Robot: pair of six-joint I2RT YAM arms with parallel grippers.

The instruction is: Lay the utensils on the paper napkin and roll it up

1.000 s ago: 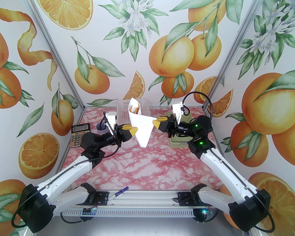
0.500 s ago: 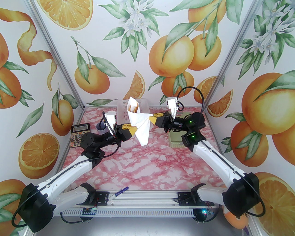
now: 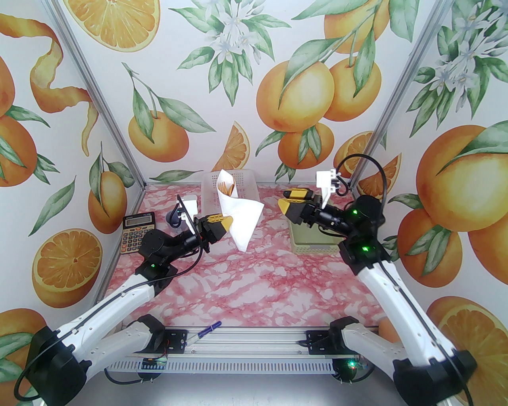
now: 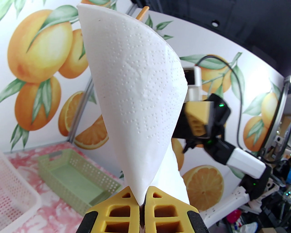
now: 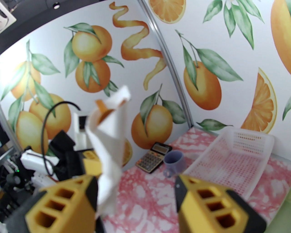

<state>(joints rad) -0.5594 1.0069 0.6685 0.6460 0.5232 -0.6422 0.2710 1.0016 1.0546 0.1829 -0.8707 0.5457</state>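
Paper napkin (image 3: pixel 243 217), coned around utensils (image 3: pixel 227 186), aloft over table (image 3: pixel 238 285), clamped by left gripper (image 4: pixel 142 195); right gripper (image 3: pixel 286 201) has let go and withdrawn, fingers apart: roll judged loose, unfinished.

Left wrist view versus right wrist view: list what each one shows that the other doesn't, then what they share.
Left wrist: the lower tip of the paper napkin pinched in the shut jaws of the left gripper, and the napkin's dotted embossing. Right wrist: the open jaws of the right gripper, plus the calculator and purple mug. Both: the napkin held upright as a cone, a utensil handle poking from its top, and the white basket.
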